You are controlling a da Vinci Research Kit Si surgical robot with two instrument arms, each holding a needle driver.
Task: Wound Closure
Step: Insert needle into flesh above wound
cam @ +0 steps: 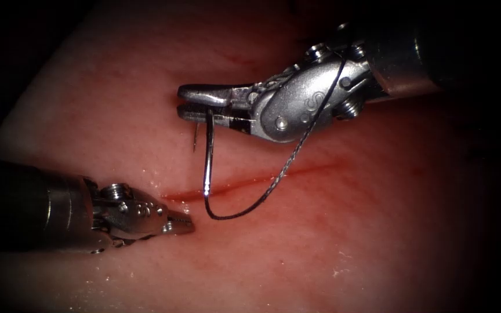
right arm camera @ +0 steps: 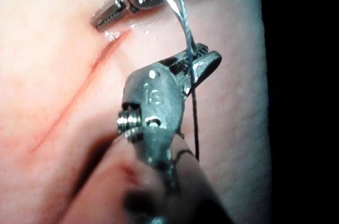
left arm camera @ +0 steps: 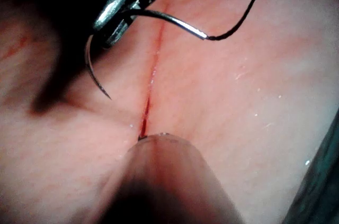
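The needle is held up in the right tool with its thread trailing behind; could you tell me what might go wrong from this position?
1. The thread drapes over the right tool at its wrist joint, so it might snag there.
2. The needle, gripped part-way along its curve, hangs free above the tissue; its tip could scratch the surface beside the cut.
3. The left tool rests shut, holding nothing, at the cut's left end and might crowd the needle's path.
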